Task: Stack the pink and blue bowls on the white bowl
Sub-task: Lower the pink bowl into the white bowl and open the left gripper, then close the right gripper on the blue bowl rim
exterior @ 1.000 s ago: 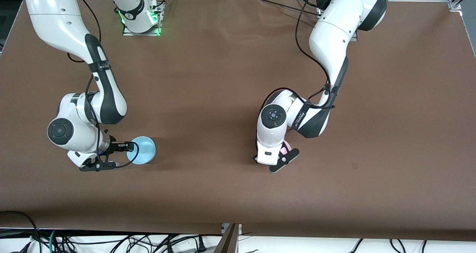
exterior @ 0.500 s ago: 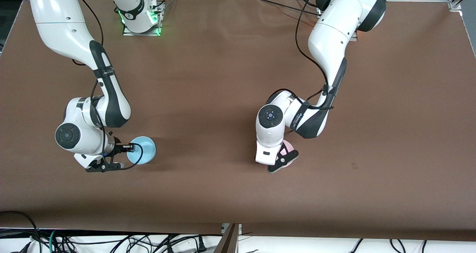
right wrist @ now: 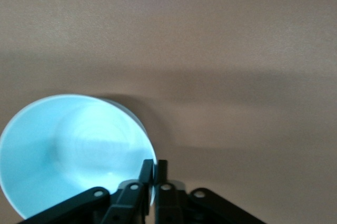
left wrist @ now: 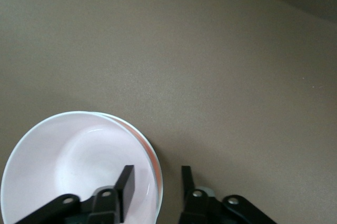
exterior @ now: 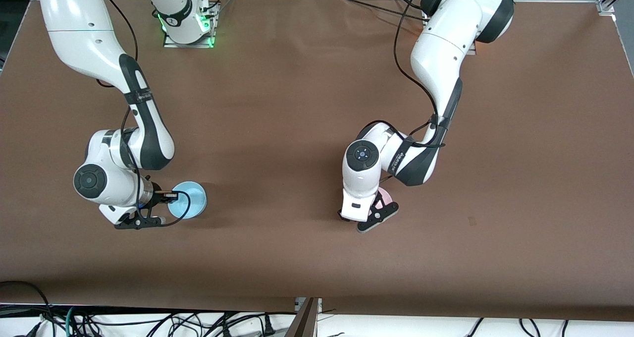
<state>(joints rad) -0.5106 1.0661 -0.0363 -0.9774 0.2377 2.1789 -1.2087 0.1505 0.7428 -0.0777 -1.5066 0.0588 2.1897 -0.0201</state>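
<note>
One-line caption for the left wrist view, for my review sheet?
Left gripper open astride the rim of the pink bowl, which sits nested in the white bowl on the brown table.

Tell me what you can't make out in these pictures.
- White bowl: left wrist view shows only a rim sliver under the pink bowl; front view hides it beneath the left arm.
- Pink bowl: front view, mostly covered by the left gripper.
- Blue bowl: right wrist view's edge crops it.
</note>
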